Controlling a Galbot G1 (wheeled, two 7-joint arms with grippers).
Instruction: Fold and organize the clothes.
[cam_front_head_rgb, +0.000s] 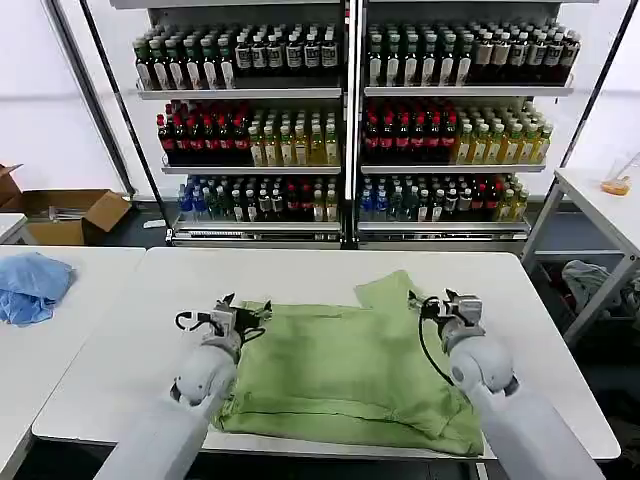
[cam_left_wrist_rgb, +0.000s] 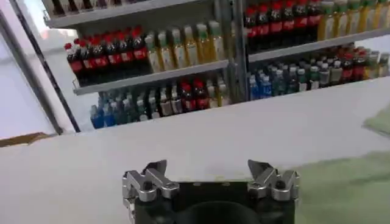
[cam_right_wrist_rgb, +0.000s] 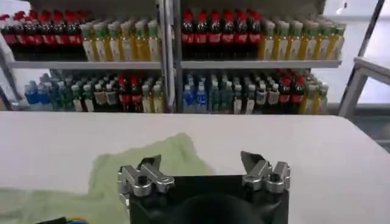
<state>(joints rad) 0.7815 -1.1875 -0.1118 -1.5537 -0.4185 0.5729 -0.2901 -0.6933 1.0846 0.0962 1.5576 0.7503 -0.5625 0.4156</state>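
Observation:
The light green shirt (cam_front_head_rgb: 345, 370) lies spread flat on the white table (cam_front_head_rgb: 330, 262), one sleeve (cam_front_head_rgb: 388, 290) pointing toward the far edge. My left gripper (cam_front_head_rgb: 243, 307) hovers open over the shirt's left far corner, with nothing between its fingers (cam_left_wrist_rgb: 153, 172). Over the shirt's right edge, beside the sleeve, my right gripper (cam_front_head_rgb: 438, 300) is open as well and holds nothing. In the right wrist view the sleeve (cam_right_wrist_rgb: 158, 155) lies just beyond the fingers (cam_right_wrist_rgb: 150, 167). A strip of green cloth (cam_left_wrist_rgb: 347, 189) shows beside the left gripper (cam_left_wrist_rgb: 207, 170).
A light blue cloth (cam_front_head_rgb: 30, 285) lies on a second white table (cam_front_head_rgb: 60, 340) to the left. Shelves of bottles (cam_front_head_rgb: 345, 120) stand behind the table. A cardboard box (cam_front_head_rgb: 75, 215) sits on the floor at the back left, a white table (cam_front_head_rgb: 600, 200) at the right.

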